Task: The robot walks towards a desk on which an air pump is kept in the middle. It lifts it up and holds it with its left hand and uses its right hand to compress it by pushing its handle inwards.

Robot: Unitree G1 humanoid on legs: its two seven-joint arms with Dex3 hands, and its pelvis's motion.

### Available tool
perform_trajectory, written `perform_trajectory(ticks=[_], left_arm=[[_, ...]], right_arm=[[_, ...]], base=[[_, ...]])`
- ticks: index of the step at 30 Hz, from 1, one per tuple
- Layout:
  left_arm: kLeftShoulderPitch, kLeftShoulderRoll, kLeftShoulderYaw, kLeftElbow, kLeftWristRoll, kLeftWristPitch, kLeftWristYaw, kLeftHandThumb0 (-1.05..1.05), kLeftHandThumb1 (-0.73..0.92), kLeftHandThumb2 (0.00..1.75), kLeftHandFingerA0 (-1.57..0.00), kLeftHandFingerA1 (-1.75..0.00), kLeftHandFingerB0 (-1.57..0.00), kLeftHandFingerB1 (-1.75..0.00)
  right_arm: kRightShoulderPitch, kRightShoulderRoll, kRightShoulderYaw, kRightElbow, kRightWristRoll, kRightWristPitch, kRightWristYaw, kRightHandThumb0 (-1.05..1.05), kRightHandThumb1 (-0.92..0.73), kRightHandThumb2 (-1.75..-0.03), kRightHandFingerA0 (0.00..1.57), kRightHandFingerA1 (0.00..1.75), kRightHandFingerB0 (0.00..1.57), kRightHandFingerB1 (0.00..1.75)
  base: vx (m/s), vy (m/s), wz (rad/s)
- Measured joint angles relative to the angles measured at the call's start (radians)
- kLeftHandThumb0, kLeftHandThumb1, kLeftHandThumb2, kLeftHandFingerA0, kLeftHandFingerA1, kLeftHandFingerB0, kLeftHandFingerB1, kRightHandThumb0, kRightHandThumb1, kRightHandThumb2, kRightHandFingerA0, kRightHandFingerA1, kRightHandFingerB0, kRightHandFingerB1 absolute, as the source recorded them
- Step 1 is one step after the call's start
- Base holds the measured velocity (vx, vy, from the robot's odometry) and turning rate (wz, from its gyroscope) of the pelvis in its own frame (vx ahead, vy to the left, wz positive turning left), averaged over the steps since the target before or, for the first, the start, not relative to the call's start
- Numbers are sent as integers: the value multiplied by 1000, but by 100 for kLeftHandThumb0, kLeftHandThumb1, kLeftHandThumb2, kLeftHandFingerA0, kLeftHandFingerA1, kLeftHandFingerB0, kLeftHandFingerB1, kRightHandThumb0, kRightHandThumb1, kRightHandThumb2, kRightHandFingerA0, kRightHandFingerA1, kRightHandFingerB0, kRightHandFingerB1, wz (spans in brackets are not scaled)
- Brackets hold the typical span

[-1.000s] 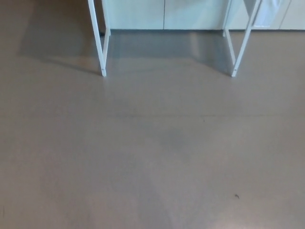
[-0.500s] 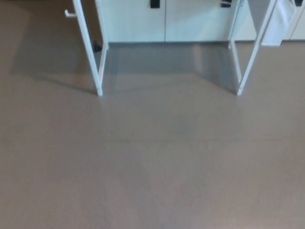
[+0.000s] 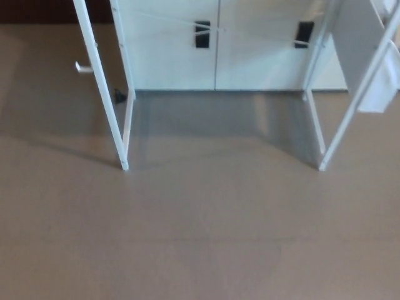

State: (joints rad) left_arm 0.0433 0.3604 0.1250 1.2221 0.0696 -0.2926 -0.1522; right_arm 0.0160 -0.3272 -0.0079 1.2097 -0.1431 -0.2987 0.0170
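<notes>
no robot hands show, so i cannot tell about fingers. walk straight, keeping between the thin white metal desk legs (image 3: pixel 100 87), toward the white cupboard doors (image 3: pixel 215 44) behind them.

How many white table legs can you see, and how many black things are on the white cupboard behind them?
Thin white metal desk legs: 4, at and
Black rectangular handles on the white cupboard doors: 2, at and
Total: 6
</notes>
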Motion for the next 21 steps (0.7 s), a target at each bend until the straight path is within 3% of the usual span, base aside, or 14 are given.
perform_trajectory(ticks=[2, 8, 21], left_arm=[[-9, -5, 1, 1, -1, -1, -3, -61, 71, 61, -24, -40, -24, -35], [-2, -7, 6, 2, -5, -3, -8, -61, 71, 60, -27, -42, -27, -36], [-17, -3, 19, 2, -14, -12, -16, -57, 72, 63, -23, -41, -26, -37]], right_arm=[[-4, 5, -2, -3, 0, -4, 1, -56, -75, -62, 37, 40, 30, 33], [-8, 0, -5, -3, 0, -11, 0, -54, -74, -62, 39, 41, 31, 33], [-7, 7, -4, -3, -4, -19, -1, -55, -74, -61, 38, 39, 30, 32]], base=[[577, -91, 79], [486, -65, 1], [478, 86, -30]])
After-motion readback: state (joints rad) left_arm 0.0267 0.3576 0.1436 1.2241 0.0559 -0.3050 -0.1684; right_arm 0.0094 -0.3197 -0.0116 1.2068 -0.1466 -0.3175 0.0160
